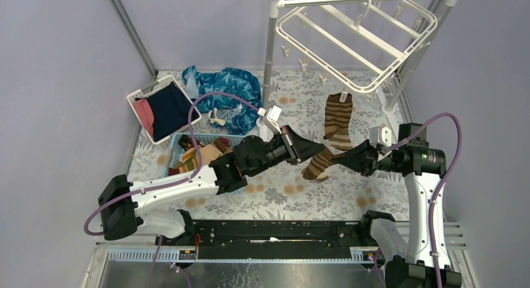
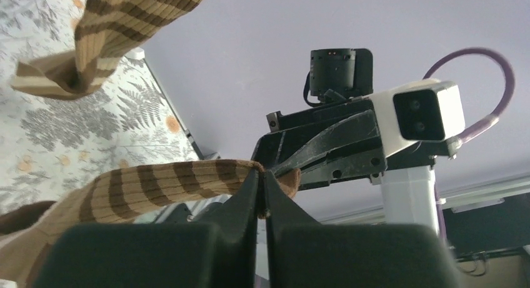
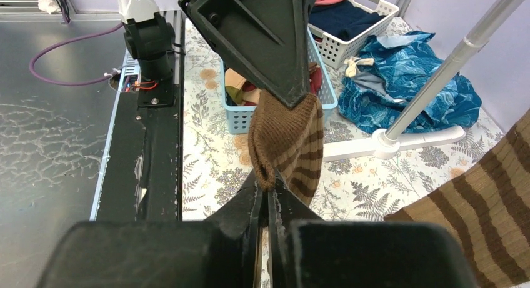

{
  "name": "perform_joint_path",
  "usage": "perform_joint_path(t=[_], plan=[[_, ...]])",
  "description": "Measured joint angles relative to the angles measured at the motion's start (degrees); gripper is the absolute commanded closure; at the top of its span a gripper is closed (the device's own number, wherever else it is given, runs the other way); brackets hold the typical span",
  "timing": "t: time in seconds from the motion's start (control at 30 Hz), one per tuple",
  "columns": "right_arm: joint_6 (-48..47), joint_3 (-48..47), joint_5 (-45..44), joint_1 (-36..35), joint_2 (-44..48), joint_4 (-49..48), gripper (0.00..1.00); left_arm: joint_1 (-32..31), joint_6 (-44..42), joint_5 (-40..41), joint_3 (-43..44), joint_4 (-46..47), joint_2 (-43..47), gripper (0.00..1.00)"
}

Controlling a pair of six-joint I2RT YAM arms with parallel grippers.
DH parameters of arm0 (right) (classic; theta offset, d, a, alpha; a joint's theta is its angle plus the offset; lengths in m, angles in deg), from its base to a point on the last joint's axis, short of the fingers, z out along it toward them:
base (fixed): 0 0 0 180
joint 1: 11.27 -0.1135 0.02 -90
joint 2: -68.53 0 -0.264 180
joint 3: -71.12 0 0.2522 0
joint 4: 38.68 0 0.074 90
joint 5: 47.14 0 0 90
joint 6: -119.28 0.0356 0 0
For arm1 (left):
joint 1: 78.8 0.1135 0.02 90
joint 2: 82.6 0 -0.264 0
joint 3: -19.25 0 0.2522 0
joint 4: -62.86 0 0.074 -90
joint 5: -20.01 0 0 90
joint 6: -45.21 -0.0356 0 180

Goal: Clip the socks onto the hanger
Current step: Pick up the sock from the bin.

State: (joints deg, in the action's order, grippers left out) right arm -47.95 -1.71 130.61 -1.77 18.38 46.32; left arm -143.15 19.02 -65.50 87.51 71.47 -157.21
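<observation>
A brown and tan striped sock (image 1: pixel 319 165) is held between both grippers above the floral table. My left gripper (image 1: pixel 317 152) is shut on one end of it; the left wrist view shows the jaws pinching its edge (image 2: pixel 162 185). My right gripper (image 1: pixel 351 159) is shut on its brown end (image 3: pixel 284 138). A second striped sock (image 1: pixel 338 120) hangs from a clip of the white hanger (image 1: pixel 350 38), which hangs tilted from the rack at the back right. More socks lie in a blue basket (image 1: pixel 177 140).
The rack's upright pole (image 1: pixel 270 57) stands behind the left gripper, its foot on the table (image 3: pixel 400 144). A blue patterned cloth (image 1: pixel 225 88) lies by it. A white basket (image 1: pixel 139 99) with navy and pink clothes stands at the back left.
</observation>
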Motion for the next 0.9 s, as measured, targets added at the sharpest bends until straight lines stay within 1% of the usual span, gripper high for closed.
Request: perform_joint_path(t=[0.13, 0.2, 0.23, 0.3, 0.37, 0.5, 0.63, 0.7, 0.8, 0.9], plan=[[1.22, 0.00, -0.11, -0.02, 0.37, -0.98, 1.00, -0.04, -1.79, -0.28, -0.83, 0.39, 1.05, 0.35], [1.70, 0.00, -0.28, -0.02, 0.55, -1.29, 1.00, -0.13, -4.98, -0.68, -2.71, 0.83, 2.93, 0.16], [1.99, 0.00, -0.35, -0.02, 0.61, -1.36, 1.00, -0.13, -7.02, -1.05, -4.44, 1.29, 4.55, 0.09], [2.38, 0.04, -0.81, -0.02, 0.66, -1.40, 1.00, -0.13, -13.18, -1.95, -7.76, 2.01, 7.91, 0.02], [2.73, 0.55, -1.31, -0.13, 0.85, -1.66, 1.00, -0.13, -21.14, -3.45, -11.91, 3.98, 11.74, 0.01], [2.73, 2.47, -1.77, -0.96, 1.55, -1.86, 0.99, -0.11, -39.98, -7.93, -22.23, 10.45, 19.19, 0.01], [2.27, 4.33, -2.75, -2.82, 1.84, -1.84, 0.98, -0.11, -56.08, -13.46, -28.30, 16.92, 20.15, 0.01], [1.64, 4.76, -3.26, -3.96, 1.75, -1.77, 0.98, -0.11, -62.23, -16.26, -28.79, 19.02, 18.71, 0.01], [-0.17, 5.05, -4.20, -5.79, 1.64, -1.25, 0.98, -0.11, -68.96, -21.11, -27.80, 21.27, 15.56, 0.02], [-2.08, 5.31, -4.63, -6.93, 1.49, -0.61, 0.98, 0.61, -72.61, -25.70, -25.59, 22.51, 12.09, 0.08]])
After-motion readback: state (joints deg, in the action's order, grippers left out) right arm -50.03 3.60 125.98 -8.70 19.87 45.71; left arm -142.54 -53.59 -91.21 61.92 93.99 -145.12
